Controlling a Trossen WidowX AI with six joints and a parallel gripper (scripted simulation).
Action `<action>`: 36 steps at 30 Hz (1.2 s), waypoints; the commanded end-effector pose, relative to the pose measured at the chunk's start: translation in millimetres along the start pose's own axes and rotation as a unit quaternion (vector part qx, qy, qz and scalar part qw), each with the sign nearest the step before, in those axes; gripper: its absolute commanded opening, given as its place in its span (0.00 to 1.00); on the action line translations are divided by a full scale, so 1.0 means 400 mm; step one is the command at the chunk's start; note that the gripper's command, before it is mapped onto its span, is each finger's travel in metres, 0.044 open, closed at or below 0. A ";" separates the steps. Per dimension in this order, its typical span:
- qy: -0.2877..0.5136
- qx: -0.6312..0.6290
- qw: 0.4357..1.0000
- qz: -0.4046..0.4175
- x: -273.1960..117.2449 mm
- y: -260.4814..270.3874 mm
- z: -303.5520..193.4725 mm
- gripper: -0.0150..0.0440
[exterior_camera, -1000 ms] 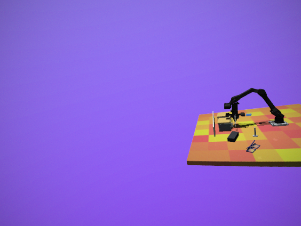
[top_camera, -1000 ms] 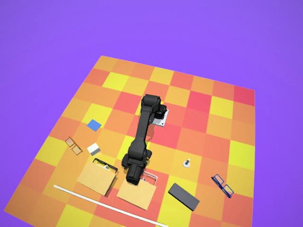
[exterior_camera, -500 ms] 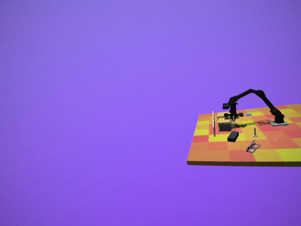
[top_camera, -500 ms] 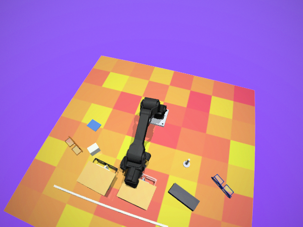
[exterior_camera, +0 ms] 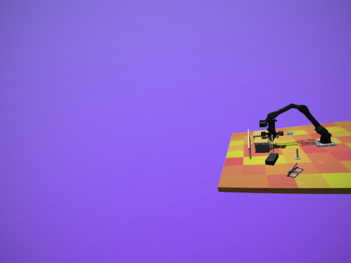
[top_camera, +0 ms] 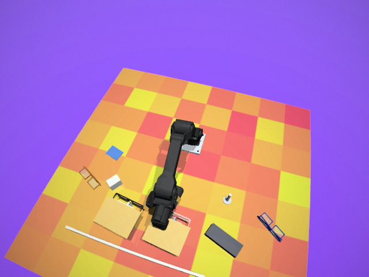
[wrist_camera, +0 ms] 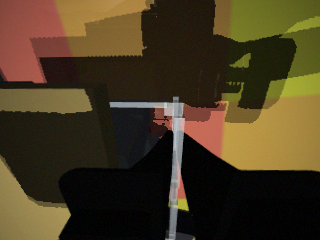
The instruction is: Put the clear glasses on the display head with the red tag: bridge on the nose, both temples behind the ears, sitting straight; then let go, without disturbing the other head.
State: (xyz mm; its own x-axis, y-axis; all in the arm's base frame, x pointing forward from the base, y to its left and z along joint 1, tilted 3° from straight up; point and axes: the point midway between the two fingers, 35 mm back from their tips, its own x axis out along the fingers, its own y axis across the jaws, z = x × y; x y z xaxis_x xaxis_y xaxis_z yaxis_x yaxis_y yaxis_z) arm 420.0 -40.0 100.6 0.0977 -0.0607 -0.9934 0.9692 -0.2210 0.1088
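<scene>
The clear glasses [top_camera: 181, 216] [wrist_camera: 178, 150] are held by the front frame in my gripper [exterior_camera: 272, 141] [wrist_camera: 174, 135], which is shut on them. One temple reaches left in the wrist view, beside the dark face of the nearer head [top_camera: 168, 238] [exterior_camera: 262, 148] [wrist_camera: 45, 100]. In the top view the glasses are at this head's upper right edge; whether the bridge touches the nose is hidden. The other head [top_camera: 119, 217] has black glasses [top_camera: 137, 206] at its front. I cannot make out the red tag on either head.
A white rail [top_camera: 134, 252] [exterior_camera: 249, 144] stands behind the heads. A dark block [top_camera: 223, 240] [exterior_camera: 271, 159], a small post [top_camera: 226, 200] [exterior_camera: 297, 158] and blue glasses [top_camera: 268, 228] are to the right in the top view. A white block [top_camera: 113, 180], brown glasses [top_camera: 92, 176] and blue square [top_camera: 114, 152] are left.
</scene>
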 end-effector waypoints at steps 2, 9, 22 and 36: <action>0.002 -0.002 1.000 0.001 0.007 0.000 -0.001 0.25; 0.002 -0.002 1.000 0.001 0.013 0.000 -0.001 0.25; 0.000 0.000 1.000 0.000 0.007 0.000 0.000 0.44; -0.004 -0.002 1.000 -0.024 -0.083 -0.012 0.000 0.44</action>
State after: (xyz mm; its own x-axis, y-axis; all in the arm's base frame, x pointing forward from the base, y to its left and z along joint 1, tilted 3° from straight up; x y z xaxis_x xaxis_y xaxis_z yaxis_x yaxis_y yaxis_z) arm 417.6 -38.0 129.9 0.0551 -0.0570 -0.9969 0.9740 -0.2167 0.0663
